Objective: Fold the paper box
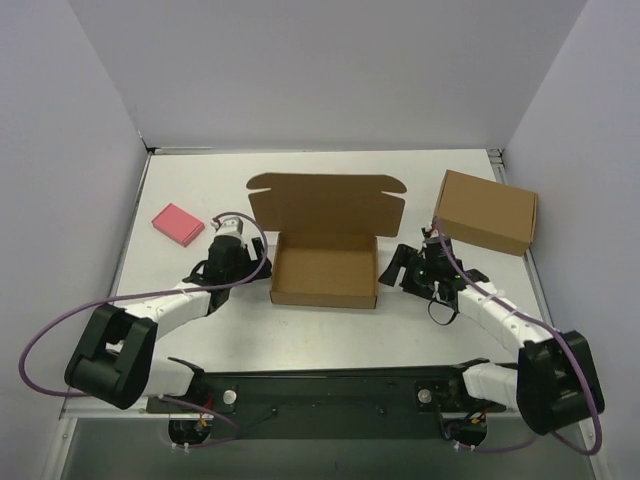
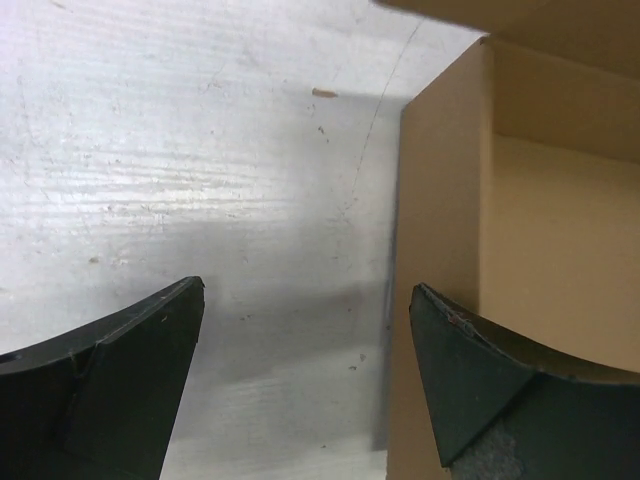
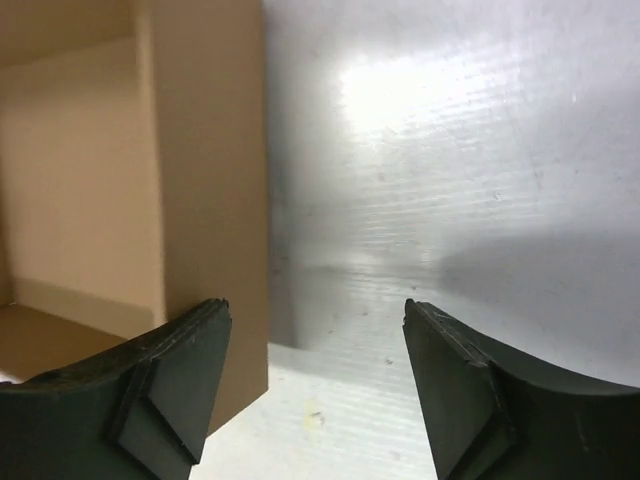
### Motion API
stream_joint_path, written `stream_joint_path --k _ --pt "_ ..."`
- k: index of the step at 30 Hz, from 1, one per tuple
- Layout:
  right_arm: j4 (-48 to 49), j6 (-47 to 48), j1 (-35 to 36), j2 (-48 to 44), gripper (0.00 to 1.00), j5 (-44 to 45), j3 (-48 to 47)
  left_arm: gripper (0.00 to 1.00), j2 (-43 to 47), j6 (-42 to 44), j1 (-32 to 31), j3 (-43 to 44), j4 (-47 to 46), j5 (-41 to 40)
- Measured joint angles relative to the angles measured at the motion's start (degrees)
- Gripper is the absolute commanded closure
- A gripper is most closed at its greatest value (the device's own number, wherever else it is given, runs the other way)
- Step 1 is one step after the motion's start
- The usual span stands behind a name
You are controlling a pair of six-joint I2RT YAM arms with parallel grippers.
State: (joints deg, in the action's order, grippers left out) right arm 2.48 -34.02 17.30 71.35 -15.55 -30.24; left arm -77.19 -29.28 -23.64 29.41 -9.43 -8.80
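flanking the paper box [image 1: 325, 272] along its long axis, left tool [image 1: 243, 252] and right tool [image 1: 398, 266] both gape empty, each just beside an end wall.

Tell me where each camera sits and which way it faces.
Top external: above and behind the robot, looking down on the table, paper box, second cardboard box and pink block; both arms, left gripper and right gripper show.
Left wrist: on the left arm, looking down beside the box's left wall; its open fingers show.
Right wrist: mirrored at the box's right wall; its open fingers show.
Shared: both wrist views see the paper box's interior.
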Motion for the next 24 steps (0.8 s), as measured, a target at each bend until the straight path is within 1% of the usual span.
stream_joint_path --k 3,6,8,9,11,13,15,18,21,24 --pt "-1.77 0.57 -0.68 -6.73 0.26 -0.37 -0.31 0.06 2.12 0.48 3.93 -0.02 -0.37 4.7" --pt "-2.91 3.43 -3.45 -11.69 0.25 -1.86 -2.36 0.06 6.67 1.49 7.5 -0.02 -0.37 7.69" --pt "-3.13 6.03 -6.01 -12.59 0.24 -3.04 -4.15 0.05 10.25 2.32 8.02 -0.02 -0.74 9.35" --pt "-3.15 7.04 -6.93 -12.66 0.24 -3.61 -4.87 0.03 11.87 2.84 8.04 -0.02 -1.18 10.27" --pt "-3.1 9.62 -9.73 -12.39 0.24 -5.75 -6.6 0.03 14.4 3.76 8.11 0.11 -1.73 12.41" --pt "-2.93 11.67 -11.41 -11.76 0.24 -7.85 -8.0 0.03 15.08 4.31 9.33 0.98 -1.88 14.95" --pt "-2.82 13.73 -12.96 -9.92 0.24 -10.08 -10.51 0.03 14.32 4.59 11.54 3.17 -2.01 18.84" --pt "-1.75 16.13 -14.25 -6.05 0.24 -13.75 -14.73 0.03 10.64 5.4 14.95 8.57 -3.06 25.24" --pt "-0.44 17.84 -14.78 -2.89 0.25 -16.35 -17.75 0.03 6.25 7.32 16.63 13.31 -3.65 29.35" --pt "-0.02 19.74 -14.95 0.15 0.25 -17.05 -20.41 0.03 1.33 10.05 17.27 17.94 -3.21 33.09"
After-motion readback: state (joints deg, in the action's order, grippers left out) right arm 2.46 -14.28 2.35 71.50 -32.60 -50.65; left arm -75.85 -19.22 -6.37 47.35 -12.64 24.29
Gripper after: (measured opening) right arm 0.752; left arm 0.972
